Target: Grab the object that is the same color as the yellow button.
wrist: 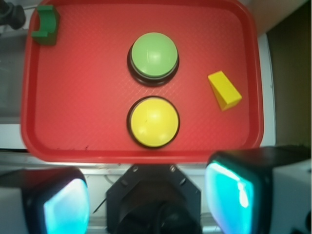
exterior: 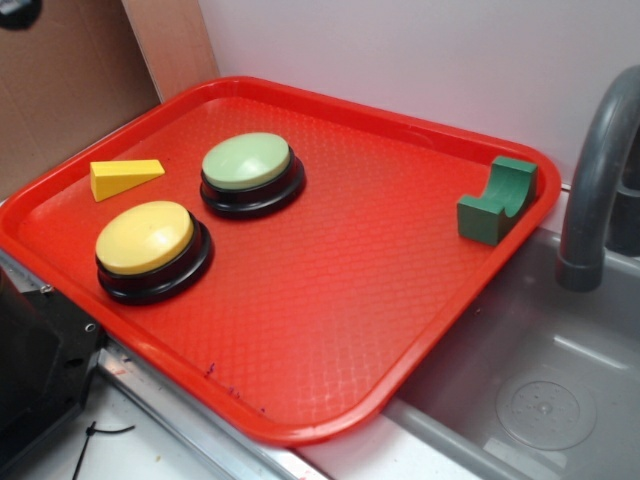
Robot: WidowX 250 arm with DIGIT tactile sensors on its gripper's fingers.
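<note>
My gripper (wrist: 148,202) was cut off at the wrist view's bottom edge, its fingers spread wide and holding nothing. The small yellow wedge-shaped block (exterior: 124,178) lay on the red plastic tray (exterior: 330,330), near the round yellow domed button (exterior: 146,238)

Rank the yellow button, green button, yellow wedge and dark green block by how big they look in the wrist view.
1. yellow button and green button: these look alike, so no ranking between them.
2. yellow wedge and dark green block: both clearly smaller than the buttons, too similar to separate.
</note>
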